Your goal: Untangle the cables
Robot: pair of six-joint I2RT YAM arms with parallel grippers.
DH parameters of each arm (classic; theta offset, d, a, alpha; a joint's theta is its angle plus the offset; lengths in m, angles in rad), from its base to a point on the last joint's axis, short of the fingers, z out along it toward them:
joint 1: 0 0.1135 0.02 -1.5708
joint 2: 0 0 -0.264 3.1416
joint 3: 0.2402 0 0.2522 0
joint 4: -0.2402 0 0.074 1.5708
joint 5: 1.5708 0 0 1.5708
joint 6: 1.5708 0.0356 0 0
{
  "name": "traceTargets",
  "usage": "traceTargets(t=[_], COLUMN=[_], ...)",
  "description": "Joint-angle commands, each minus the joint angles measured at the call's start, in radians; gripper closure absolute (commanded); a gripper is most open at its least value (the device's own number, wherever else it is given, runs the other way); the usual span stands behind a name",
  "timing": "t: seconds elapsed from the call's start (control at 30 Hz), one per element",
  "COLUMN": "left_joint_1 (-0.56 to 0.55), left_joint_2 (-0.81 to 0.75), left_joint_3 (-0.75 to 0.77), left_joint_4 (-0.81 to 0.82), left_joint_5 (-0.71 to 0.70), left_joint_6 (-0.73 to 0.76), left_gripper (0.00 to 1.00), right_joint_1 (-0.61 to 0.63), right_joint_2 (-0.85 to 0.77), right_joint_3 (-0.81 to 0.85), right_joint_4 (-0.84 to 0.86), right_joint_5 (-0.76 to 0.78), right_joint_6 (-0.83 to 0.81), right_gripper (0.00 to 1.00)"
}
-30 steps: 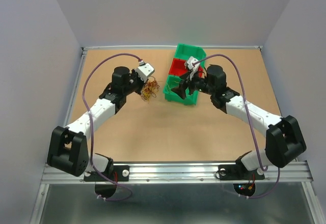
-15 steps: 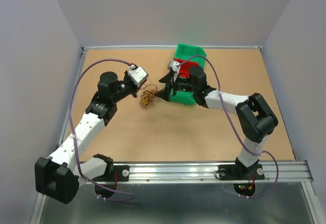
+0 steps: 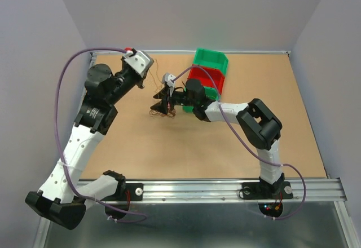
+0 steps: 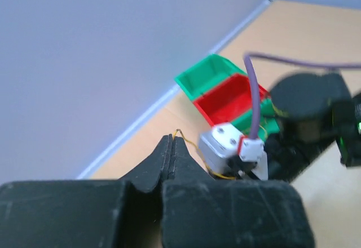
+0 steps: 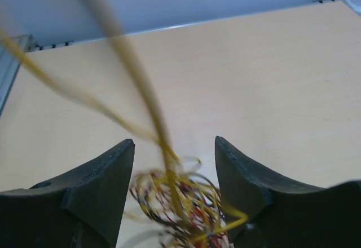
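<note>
The cables (image 3: 164, 113) are a small clump of yellow, red-brown and dark strands on the table, left of the bins. My left gripper (image 3: 149, 78) is raised up and to the left of the clump. In the left wrist view it (image 4: 172, 141) is shut on a yellow cable (image 4: 192, 142) that runs down towards the right arm. My right gripper (image 3: 159, 105) is at the clump. In the right wrist view it (image 5: 174, 149) is open, its fingers (image 5: 115, 160) on either side of the clump (image 5: 183, 203). Taut yellow strands (image 5: 138, 73) rise from the clump.
A red bin (image 3: 204, 75) between two green bins stands just right of the clump, behind the right arm's forearm. All three show in the left wrist view: the green bins (image 4: 206, 73) and the red bin (image 4: 228, 97). The left arm's purple cord (image 3: 73, 67) arches over the table's left side.
My left gripper rose and drew back to the left, pulling a yellow strand out of the clump. My right arm reached left from the bins and came down over the clump.
</note>
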Motion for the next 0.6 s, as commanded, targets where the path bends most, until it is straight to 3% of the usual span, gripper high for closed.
traceTargets(t=[0.0, 0.17, 0.2, 0.43, 0.47, 0.57], left_joint_1=[-0.005, -0.005, -0.003, -0.003, -0.003, -0.003], left_joint_2=[-0.029, 0.057, 0.069, 0.118, 0.120, 0.115], left_joint_3=[0.197, 0.431, 0.462, 0.521, 0.506, 0.478], left_joint_4=[0.045, 0.049, 0.051, 0.062, 0.069, 0.106], left_joint_5=[-0.182, -0.439, -0.503, -0.493, -0.494, -0.528], left_joint_6=[-0.034, -0.059, -0.059, -0.080, -0.086, -0.085], left_gripper=[1.00, 1.00, 1.00, 1.00, 1.00, 1.00], right_joint_1=[-0.008, -0.008, -0.008, -0.008, -0.008, -0.008], right_joint_2=[0.030, 0.056, 0.056, 0.026, 0.015, -0.024], right_joint_3=[0.064, 0.082, 0.084, 0.055, 0.044, 0.010], right_joint_4=[0.099, 0.102, 0.102, 0.104, 0.104, 0.108], right_joint_5=[-0.003, -0.026, -0.026, -0.015, -0.023, -0.026], right_joint_6=[0.020, 0.049, 0.051, 0.040, 0.037, 0.032], right_gripper=[0.43, 0.55, 0.61, 0.76, 0.74, 0.42])
